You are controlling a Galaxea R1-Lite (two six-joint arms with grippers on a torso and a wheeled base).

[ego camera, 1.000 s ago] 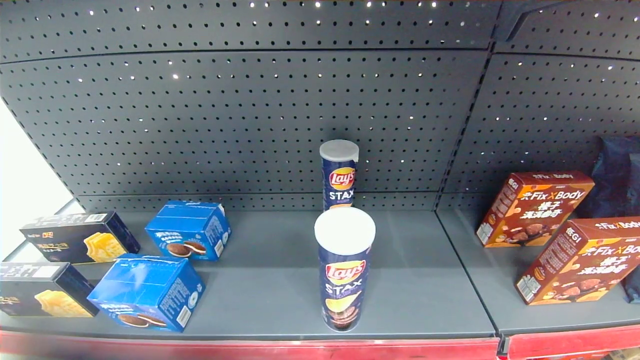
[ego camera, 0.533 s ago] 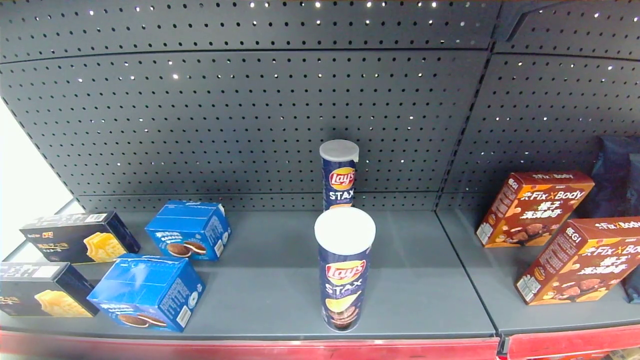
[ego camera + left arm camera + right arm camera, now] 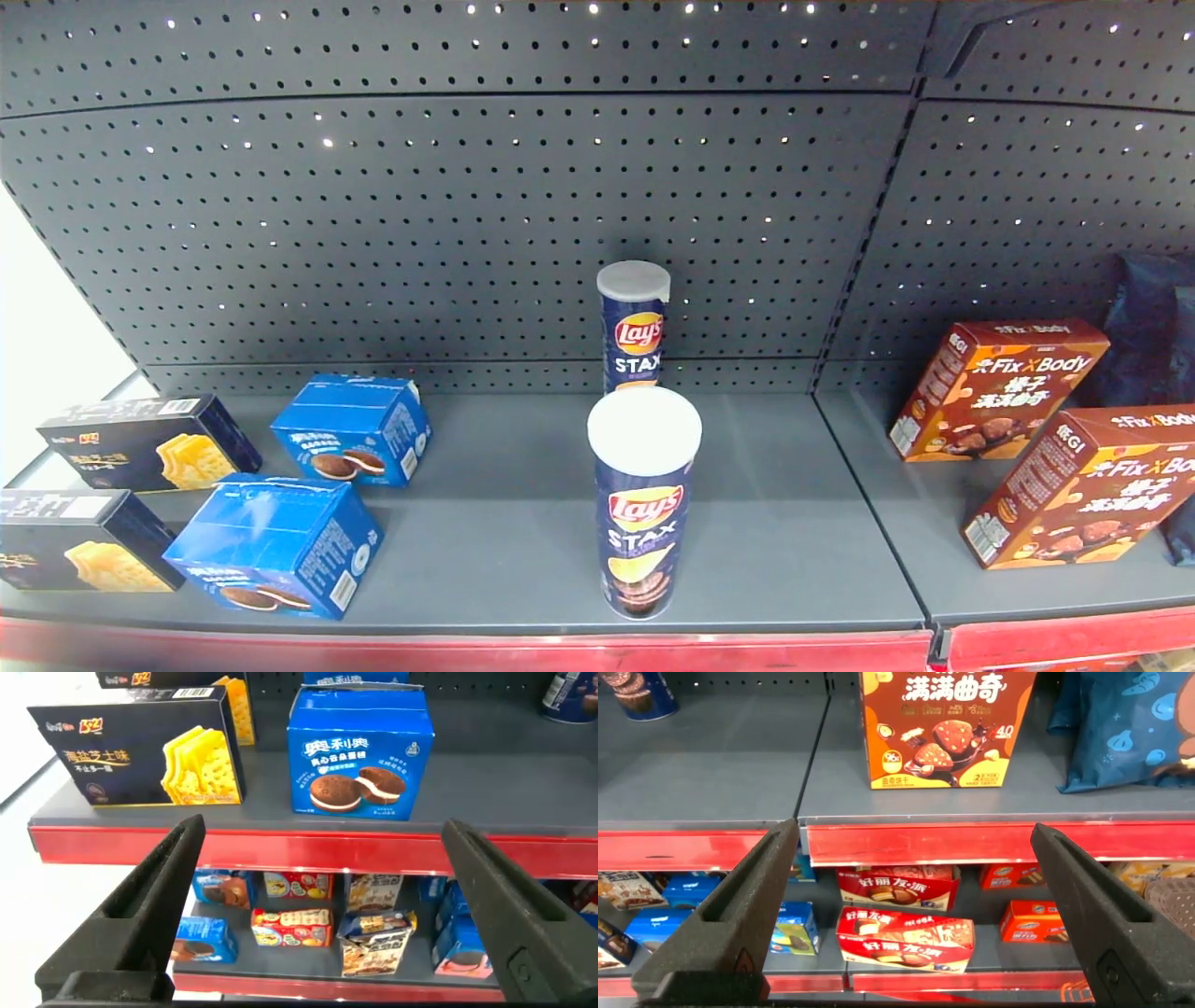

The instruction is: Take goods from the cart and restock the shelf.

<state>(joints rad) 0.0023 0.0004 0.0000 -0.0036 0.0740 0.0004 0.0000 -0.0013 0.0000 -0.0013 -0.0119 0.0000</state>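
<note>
Left arm: the left gripper [image 3: 322, 826] sits low in front of the shelf [image 3: 775, 541], facing the near blue cookie box [image 3: 360, 751]. Its two black fingers are spread wide with nothing between them.
Right arm: the right gripper [image 3: 915, 829] sits low too, facing the near brown snack box [image 3: 948, 728]. Its fingers are spread wide and hold nothing.
Middle of shelf: the front chip can [image 3: 644, 504] stands up near the edge. The back chip can [image 3: 633, 322] stands behind it by the wall.
Left side: the far blue cookie box [image 3: 355, 439] and two dark cracker boxes [image 3: 149, 443].
Right side: the far brown snack box [image 3: 1004, 387], tilted, and a dark blue bag [image 3: 1130, 728] beside it.
In the way: the red front edge [image 3: 308, 849] is right ahead of both grippers.
Below: a lower shelf [image 3: 294, 929] with more snacks.
</note>
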